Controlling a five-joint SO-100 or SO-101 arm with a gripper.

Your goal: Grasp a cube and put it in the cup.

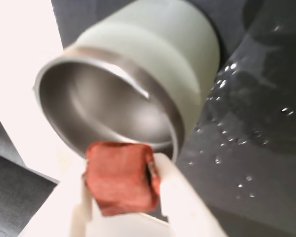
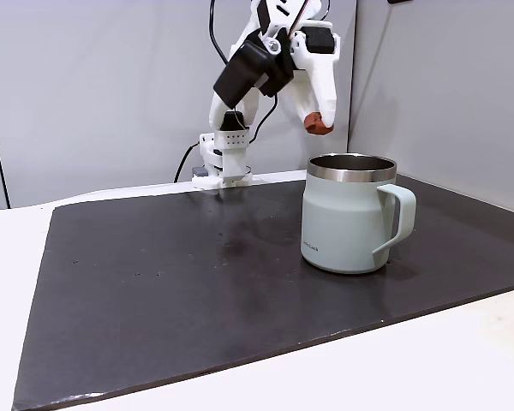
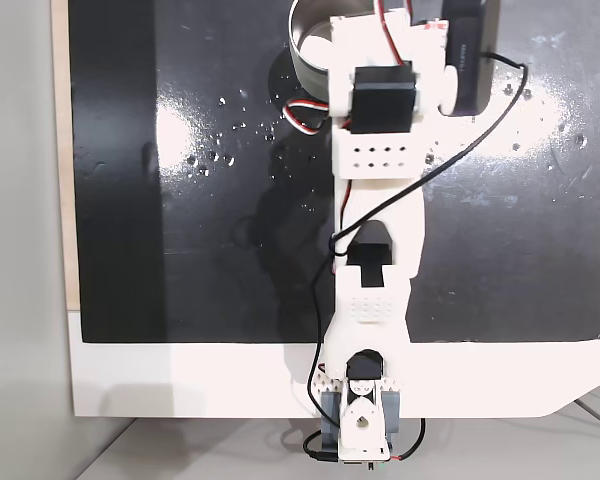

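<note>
My gripper (image 1: 123, 185) is shut on the rust-orange cube (image 1: 121, 178), which is pinched between the two white fingers (image 1: 180, 192). Just beyond the cube in the wrist view lies the open steel mouth of the pale mint-green cup (image 1: 153, 54). In a fixed view from the side, the cube (image 2: 318, 125) hangs in the gripper (image 2: 319, 122) a little above and behind the rim of the cup (image 2: 347, 214), which stands upright on the dark mat with its handle to the right. From above, the arm covers most of the cup (image 3: 308, 45).
A dark mat (image 2: 171, 282) covers a white table (image 2: 394, 377). The arm's base (image 2: 223, 167) stands at the mat's far edge, with cables behind it. Grey wall panels close the back. Small bright specks dot the mat (image 1: 246, 148).
</note>
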